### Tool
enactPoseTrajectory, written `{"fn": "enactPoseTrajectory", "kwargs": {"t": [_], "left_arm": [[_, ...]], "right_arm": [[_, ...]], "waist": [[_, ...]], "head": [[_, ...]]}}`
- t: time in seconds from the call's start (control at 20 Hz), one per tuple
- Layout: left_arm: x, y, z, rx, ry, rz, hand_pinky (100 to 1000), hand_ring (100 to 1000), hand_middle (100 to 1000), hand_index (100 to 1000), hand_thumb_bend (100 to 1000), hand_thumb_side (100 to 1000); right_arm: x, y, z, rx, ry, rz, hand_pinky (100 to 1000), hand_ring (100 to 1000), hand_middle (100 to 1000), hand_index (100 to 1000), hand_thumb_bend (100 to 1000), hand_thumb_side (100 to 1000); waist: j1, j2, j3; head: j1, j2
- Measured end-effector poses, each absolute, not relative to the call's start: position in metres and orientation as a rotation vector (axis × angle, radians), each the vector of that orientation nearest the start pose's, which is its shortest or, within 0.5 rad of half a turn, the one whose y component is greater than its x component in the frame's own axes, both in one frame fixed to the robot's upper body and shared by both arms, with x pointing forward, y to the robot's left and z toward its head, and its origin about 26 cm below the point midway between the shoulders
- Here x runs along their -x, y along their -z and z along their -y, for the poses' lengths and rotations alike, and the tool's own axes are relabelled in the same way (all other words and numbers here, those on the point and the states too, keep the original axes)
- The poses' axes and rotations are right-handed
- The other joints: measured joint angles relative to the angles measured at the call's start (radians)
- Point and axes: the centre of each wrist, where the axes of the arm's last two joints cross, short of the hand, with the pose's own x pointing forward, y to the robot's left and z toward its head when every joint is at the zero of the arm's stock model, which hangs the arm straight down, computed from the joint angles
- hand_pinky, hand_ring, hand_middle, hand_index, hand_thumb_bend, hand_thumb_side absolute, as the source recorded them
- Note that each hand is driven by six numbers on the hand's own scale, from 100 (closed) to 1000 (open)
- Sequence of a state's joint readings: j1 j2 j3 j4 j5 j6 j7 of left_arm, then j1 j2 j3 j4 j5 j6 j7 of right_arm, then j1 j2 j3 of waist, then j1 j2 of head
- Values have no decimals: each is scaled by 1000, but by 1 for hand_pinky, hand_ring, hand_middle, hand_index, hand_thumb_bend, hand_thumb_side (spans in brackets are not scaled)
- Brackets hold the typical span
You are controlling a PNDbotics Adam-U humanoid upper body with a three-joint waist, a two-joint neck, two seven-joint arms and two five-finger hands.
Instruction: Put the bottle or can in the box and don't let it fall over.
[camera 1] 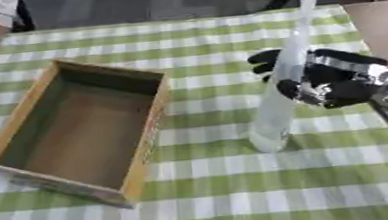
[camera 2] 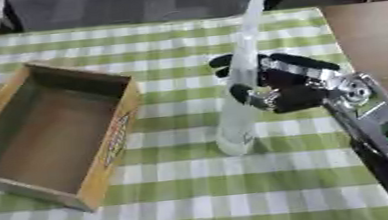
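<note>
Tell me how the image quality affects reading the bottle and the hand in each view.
Left eye view: soft throughout; the clear bottle is pale and smeared against the checked cloth, its top fading into the dark background. Right eye view: equally soft, but the right hand open round the bottle shows more plainly; the box casts only faint shadow, so the light is even.

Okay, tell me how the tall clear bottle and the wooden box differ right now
The bottle is see-through, tall and narrow; the box is solid brown, low and wide. The bottle stands upright, while the box lies flat with its open side up and nothing in it. The right hand has its fingers open round the bottle; nothing touches the box. Both sit on the green checked cloth, the bottle to the box's right.
</note>
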State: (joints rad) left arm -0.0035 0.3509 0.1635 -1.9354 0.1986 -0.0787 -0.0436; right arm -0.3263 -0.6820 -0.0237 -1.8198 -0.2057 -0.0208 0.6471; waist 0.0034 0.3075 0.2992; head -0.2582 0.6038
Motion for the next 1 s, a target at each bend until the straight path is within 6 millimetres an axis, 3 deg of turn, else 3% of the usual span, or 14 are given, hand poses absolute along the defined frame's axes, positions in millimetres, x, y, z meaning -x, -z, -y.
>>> {"fn": "enactPoseTrajectory", "kwargs": {"t": [1.0], "left_arm": [[-263,-123,-338,-165,159,2035,1000,786,969,849,101,864]], "right_arm": [[-324,-211,322,-98,-1184,1822,950,1000,1000,1000,100,527]], "waist": [[-2,2,4]], "head": [[0,0]]}}
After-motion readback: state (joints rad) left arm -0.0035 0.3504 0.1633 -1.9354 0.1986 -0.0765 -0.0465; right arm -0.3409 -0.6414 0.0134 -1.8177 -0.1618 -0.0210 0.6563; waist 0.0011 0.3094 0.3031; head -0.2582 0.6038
